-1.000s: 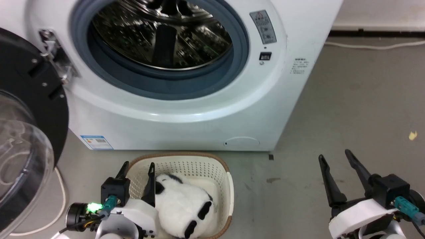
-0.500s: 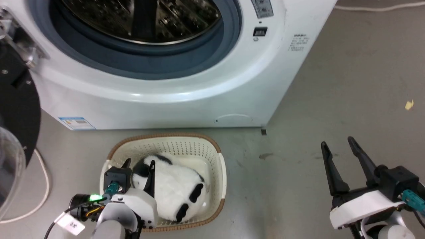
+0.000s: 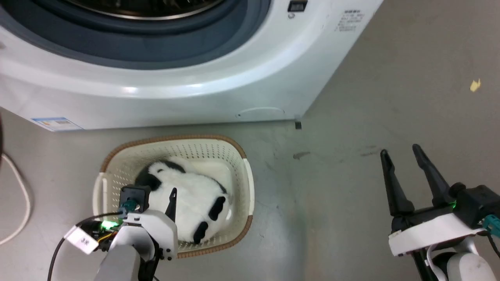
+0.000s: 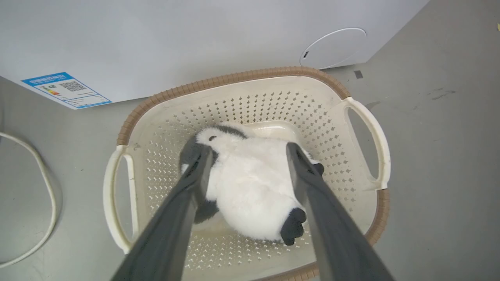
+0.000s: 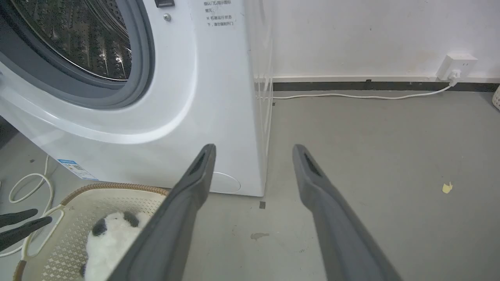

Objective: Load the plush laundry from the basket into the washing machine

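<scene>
The plush laundry (image 3: pixel 195 203) (image 4: pixel 254 183) (image 5: pixel 107 242), fluffy white with black patches, lies in the cream basket (image 3: pixel 175 137) (image 4: pixel 234 76) (image 5: pixel 109 186) on the floor in front of the washing machine (image 3: pixel 195 89) (image 4: pixel 175 39) (image 5: pixel 187 97). My left gripper (image 3: pixel 158 190) (image 4: pixel 249 150) (image 5: pixel 43 216) is open and reaches down toward the basket. One finger lines up with each side of the plush body. My right gripper (image 3: pixel 401 150) (image 5: pixel 254 147) hangs open and empty over bare floor to the right. The drum and grey gasket show in the right wrist view.
A white cable (image 3: pixel 15 195) (image 4: pixel 39 175) loops on the floor left of the basket. A yellow scrap (image 3: pixel 475 85) (image 5: pixel 446 188) lies on the grey floor at the right. A wall socket (image 5: pixel 457 62) with a cord sits behind the washer's right side.
The head camera has tilted down, so the washer slid up the picture. My left gripper moved down toward the plush. The right gripper moved slightly down and sideways.
</scene>
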Controlling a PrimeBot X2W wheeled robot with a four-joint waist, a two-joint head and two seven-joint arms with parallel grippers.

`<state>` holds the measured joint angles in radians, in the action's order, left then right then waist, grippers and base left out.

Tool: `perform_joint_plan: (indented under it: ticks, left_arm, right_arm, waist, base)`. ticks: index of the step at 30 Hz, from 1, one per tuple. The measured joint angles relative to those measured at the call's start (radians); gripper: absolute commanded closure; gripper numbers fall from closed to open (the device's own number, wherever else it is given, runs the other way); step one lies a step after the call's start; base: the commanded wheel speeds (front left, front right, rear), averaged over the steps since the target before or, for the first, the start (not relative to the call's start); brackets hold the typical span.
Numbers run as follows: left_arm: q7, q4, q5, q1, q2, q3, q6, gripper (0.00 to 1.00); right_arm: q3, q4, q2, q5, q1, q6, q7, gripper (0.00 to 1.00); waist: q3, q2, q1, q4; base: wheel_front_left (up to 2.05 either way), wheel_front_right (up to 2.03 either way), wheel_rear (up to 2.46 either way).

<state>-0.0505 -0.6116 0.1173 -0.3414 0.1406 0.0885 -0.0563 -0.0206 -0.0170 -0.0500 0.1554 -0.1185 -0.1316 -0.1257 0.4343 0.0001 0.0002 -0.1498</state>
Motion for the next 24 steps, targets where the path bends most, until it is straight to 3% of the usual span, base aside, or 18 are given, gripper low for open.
perform_joint_plan:
  ticks: [8,24]
  left_arm:
    - [0.043,-0.084,0.031,-0.073,0.008,0.042,-0.01,0.0]
    - [0.164,-0.254,0.066,-0.227,0.079,0.149,-0.028,0.0]
  right_arm:
    - [0.002,0.0,0.0,0.029,-0.024,0.0,-0.014,0.0]
    - [0.015,-0.011,0.0,0.086,-0.086,0.0,-0.046,0.0]
  waist:
    - [0.074,0.0,0.0,-0.028]
    - [0.235,0.0,0.0,-0.079]
  base:
    - [0.0,0.0,0.0]
    - [0.0,0.0,0.0]
